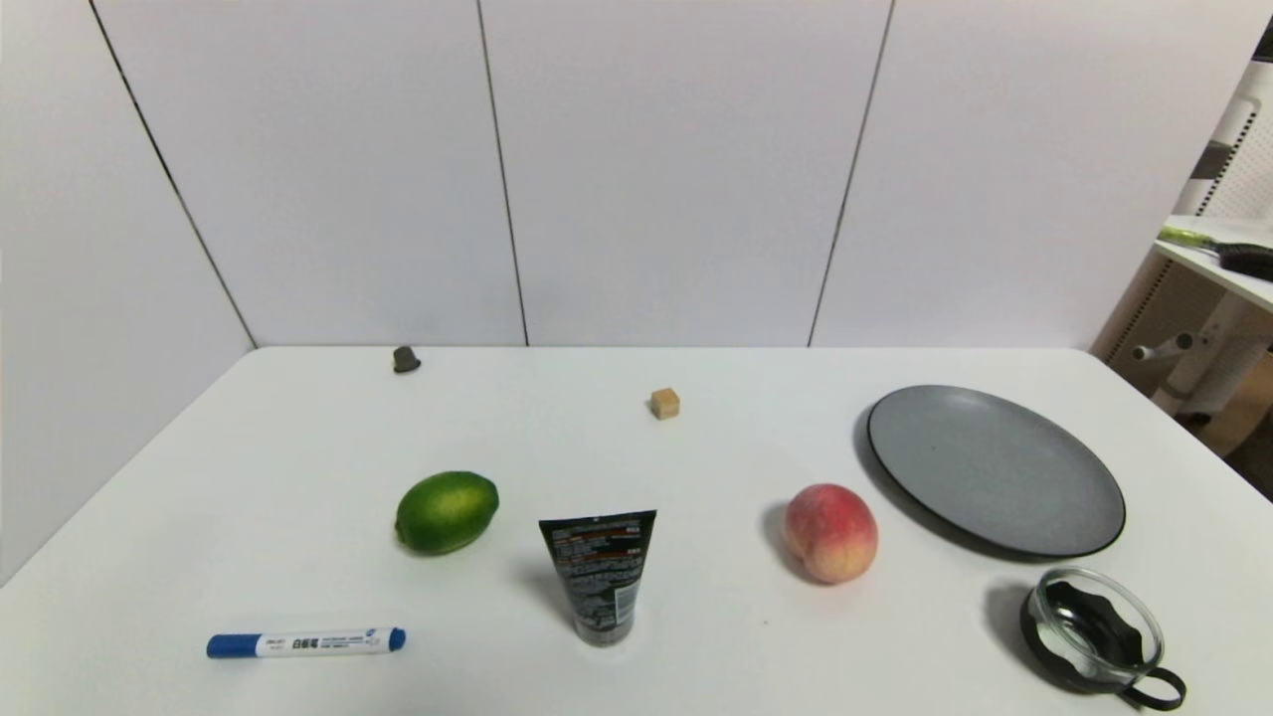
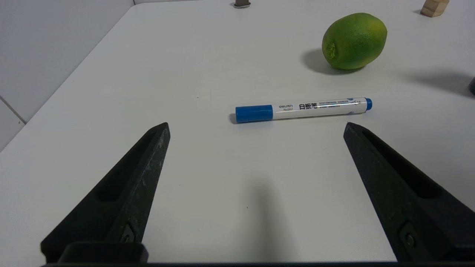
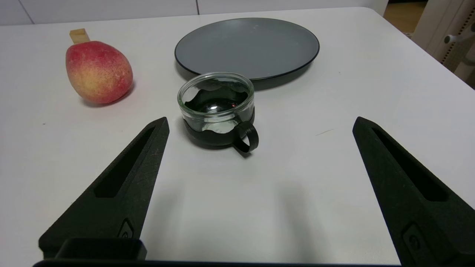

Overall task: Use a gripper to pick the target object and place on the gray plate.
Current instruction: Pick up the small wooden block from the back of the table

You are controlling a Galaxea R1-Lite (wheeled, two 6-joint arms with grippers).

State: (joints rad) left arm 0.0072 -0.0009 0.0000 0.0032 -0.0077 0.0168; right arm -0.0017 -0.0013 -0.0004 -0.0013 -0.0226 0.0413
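Observation:
The tiny tan-brown cube (image 1: pixel 665 403) sits on the white table, far from me near the middle. It also shows at the edge of the left wrist view (image 2: pixel 434 7) and behind the peach in the right wrist view (image 3: pixel 79 35). The round gray plate (image 1: pixel 995 467) lies empty at the right; it also shows in the right wrist view (image 3: pixel 246 47). Neither arm shows in the head view. My left gripper (image 2: pixel 256 126) is open and empty over the near left table, short of the marker. My right gripper (image 3: pixel 259 122) is open and empty, short of the glass cup.
A lime (image 1: pixel 447 511), a blue-capped marker (image 1: pixel 305 642), a black tube standing on its cap (image 1: pixel 600 574), a peach (image 1: pixel 830 532) and a glass cup with black handle (image 1: pixel 1094 628) lie nearer me. A small dark cone-shaped cap (image 1: pixel 406 359) sits at the back left.

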